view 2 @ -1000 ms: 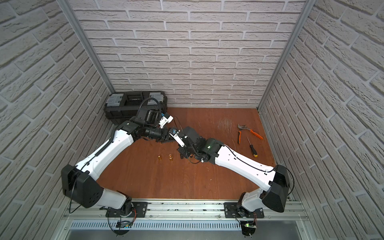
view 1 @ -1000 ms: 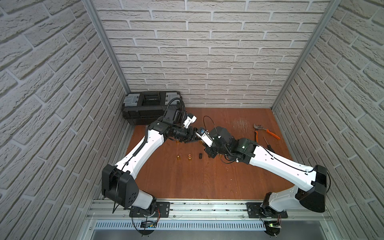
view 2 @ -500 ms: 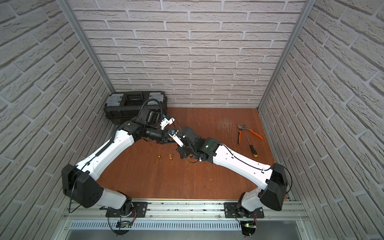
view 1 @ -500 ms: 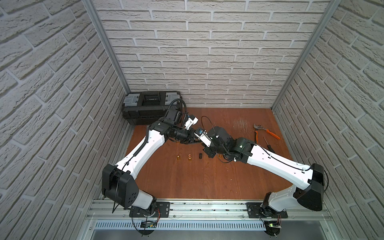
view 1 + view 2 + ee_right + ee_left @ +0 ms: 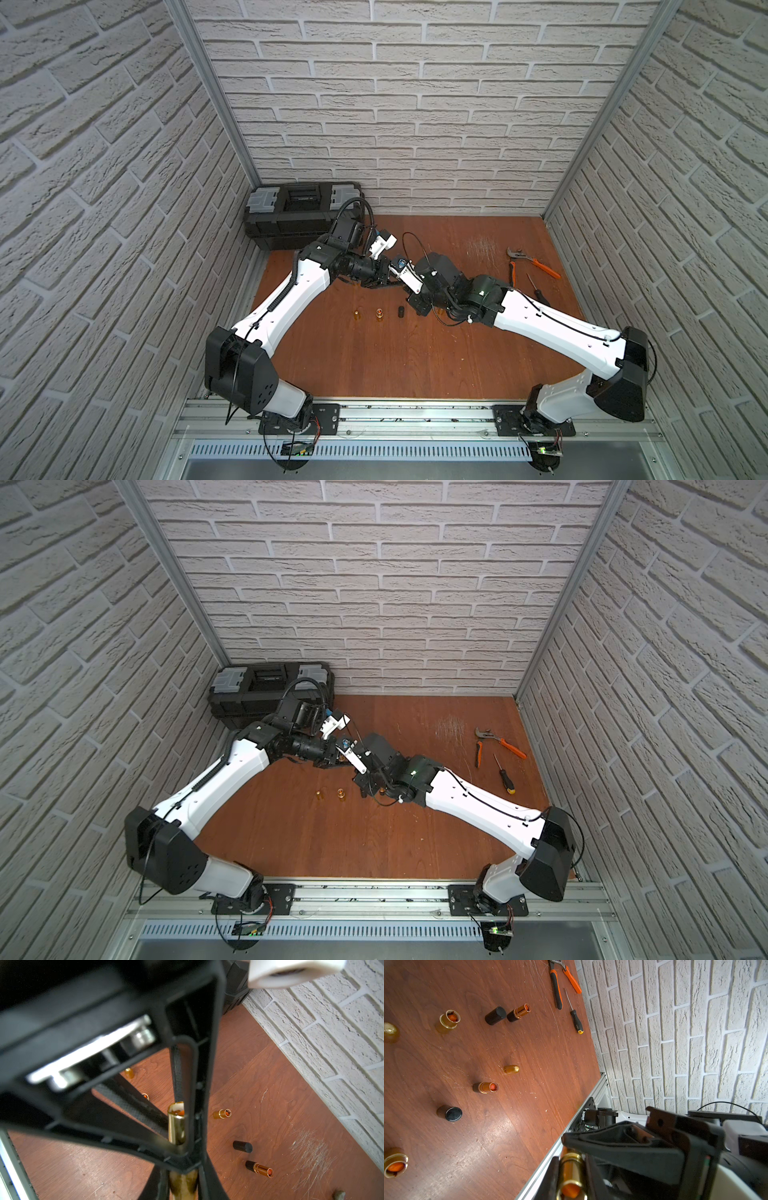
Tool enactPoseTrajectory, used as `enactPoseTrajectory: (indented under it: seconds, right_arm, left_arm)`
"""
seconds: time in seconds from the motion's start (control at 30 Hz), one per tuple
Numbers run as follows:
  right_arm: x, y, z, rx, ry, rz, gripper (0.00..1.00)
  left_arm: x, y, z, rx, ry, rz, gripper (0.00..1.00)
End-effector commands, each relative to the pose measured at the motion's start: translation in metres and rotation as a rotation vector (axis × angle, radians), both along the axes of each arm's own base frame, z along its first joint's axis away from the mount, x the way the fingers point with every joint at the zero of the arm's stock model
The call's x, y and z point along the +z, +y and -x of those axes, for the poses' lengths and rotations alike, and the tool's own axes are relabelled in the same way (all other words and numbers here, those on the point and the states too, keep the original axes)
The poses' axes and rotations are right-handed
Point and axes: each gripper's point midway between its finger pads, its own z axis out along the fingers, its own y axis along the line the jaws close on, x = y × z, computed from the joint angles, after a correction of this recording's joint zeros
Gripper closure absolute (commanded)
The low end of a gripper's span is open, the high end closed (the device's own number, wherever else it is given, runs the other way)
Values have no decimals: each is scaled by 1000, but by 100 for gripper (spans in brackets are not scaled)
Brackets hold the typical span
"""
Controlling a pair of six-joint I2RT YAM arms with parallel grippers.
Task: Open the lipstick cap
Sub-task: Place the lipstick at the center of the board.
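The left gripper (image 5: 571, 1167) pinches the gold lipstick (image 5: 176, 1126) above the desk (image 5: 374, 365); the right gripper (image 5: 184, 1184) is around its base, pressing or not I cannot tell. I judge it light, stiff, slippery: hold the barrel sides

At my 11 o'clock the toolbox (image 5: 301, 216) sits in the table's (image 5: 374, 365) far corner. At 2 lie the pliers (image 5: 530, 264), with the screwdriver (image 5: 538, 289) just nearer me. Ahead at 12, a row runs left to right: cap (image 5: 357, 314), lipstick (image 5: 379, 314), second cap (image 5: 401, 312).
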Motion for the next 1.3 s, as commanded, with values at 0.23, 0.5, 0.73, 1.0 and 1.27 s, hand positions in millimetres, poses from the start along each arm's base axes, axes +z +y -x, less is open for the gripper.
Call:
enactPoseTrajectory:
  seconds: [0.23,0.5,0.73,1.0,1.27]
  right_arm:
    - [59,-32,-5,-97,-160,-14,65]
    - [80,-76,14,-176,-193,-8,65]
    - [99,-123,34,-252,-256,-37,65]
    - [108,-146,46,-291,-293,-77,65]
    - [102,-159,51,-319,-304,-82,65]
  left_arm:
    - [-15,6,-35,60,-143,-209,85]
    - [-52,-54,-66,30,-377,-422,85]
    - [-96,-113,-78,-14,-530,-569,83]
    - [-129,-173,-63,-120,-614,-596,81]
    - [-164,-198,-53,-191,-627,-650,80]
